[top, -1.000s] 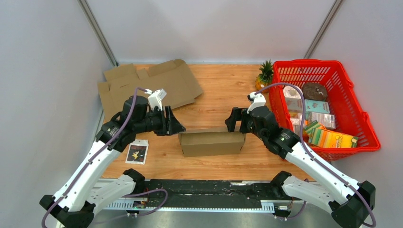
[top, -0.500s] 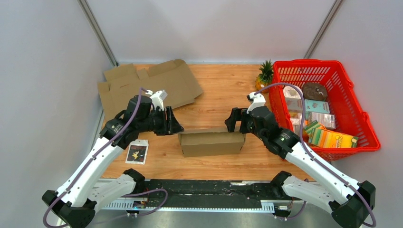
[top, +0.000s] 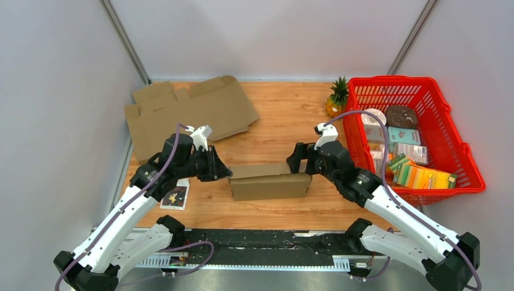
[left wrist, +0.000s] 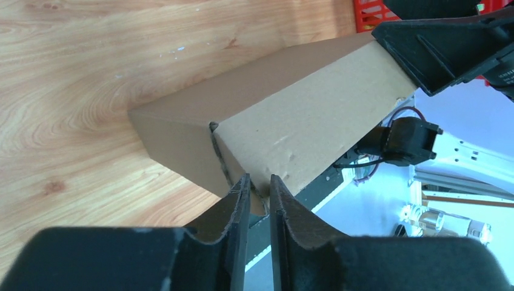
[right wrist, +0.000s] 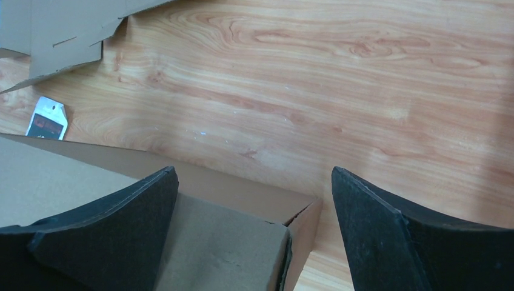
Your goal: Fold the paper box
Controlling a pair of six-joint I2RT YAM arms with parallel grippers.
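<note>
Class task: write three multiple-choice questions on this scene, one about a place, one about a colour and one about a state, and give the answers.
1. Where is the pineapple? A beside the basket; B inside the basket; C on the floor.
2. What colour is the basket? A blue; B green; C red.
3. The right gripper is: A shut on something; B wide open; C shut, empty.
Key: A, it stands outside the basket's far left corner; C, the mesh is red; B, its jaws stand far apart in the wrist view.
</note>
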